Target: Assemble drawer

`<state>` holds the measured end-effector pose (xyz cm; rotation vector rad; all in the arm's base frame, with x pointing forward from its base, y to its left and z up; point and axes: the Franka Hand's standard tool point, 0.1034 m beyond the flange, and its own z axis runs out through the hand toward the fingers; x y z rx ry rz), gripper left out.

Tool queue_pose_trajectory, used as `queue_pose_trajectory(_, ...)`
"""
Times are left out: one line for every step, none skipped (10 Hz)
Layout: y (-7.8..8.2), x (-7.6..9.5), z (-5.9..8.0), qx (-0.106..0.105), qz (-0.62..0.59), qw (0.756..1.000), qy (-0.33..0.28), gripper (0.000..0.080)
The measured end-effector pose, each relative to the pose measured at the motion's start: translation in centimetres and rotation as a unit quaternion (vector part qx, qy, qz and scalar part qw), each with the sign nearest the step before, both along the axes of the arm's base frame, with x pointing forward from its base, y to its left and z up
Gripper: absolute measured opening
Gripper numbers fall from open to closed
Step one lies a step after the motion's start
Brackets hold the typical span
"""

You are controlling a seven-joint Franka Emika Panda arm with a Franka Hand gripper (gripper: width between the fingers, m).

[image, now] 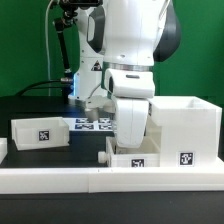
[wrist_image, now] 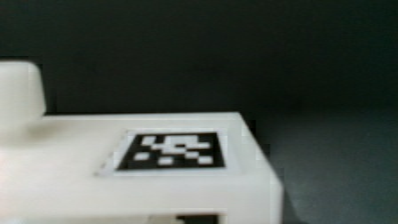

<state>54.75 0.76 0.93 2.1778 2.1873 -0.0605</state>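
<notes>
In the exterior view the drawer shell point(image: 185, 125), open-topped with its floor hidden, stands at 3 o'clock of the arm point(image: 130, 40). 1 tray point(image: 40, 133) lies at 9 o'clock and a 2nd tray point(image: 137, 158) lies directly under the pincer point(image: 126, 143), all on the dark tabletop point(image: 30, 105). Each bears a square tag point(image: 186, 157) without readable writing. The wrist housing hides the fingers, so I cannot tell the pincer's opening.

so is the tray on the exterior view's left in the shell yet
Out: the tray lies apart from the shell, with the arm between them.
</notes>
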Motion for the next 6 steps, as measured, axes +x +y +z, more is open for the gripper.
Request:
queue_pose_trajectory(0.06, 0.03, 0.01, -0.003, 0.005, 1.0, 0.003, 0.0041)
queue_pose_trajectory(0.06, 0.03, 0.0, -0.003, 0.005, 1.0, 0.003, 0.0041)
queue_pose_trajectory(0.22, 0.04, 0.0, -0.005, 0.005, 1.0, 0.003, 0.0041)
queue_pose_trajectory(0.14, 0.03, -0.01, -0.009, 0.004, 1.0, 0.001, 0.0041)
queue_pose_trajectory(0.13, 0.03, -0.05, -0.007, 0.004, 1.0, -0.004, 0.0041)
queue_pose_trajectory(0.09, 0.02, -0.05, -0.007, 0.004, 1.0, -0.004, 0.0041)
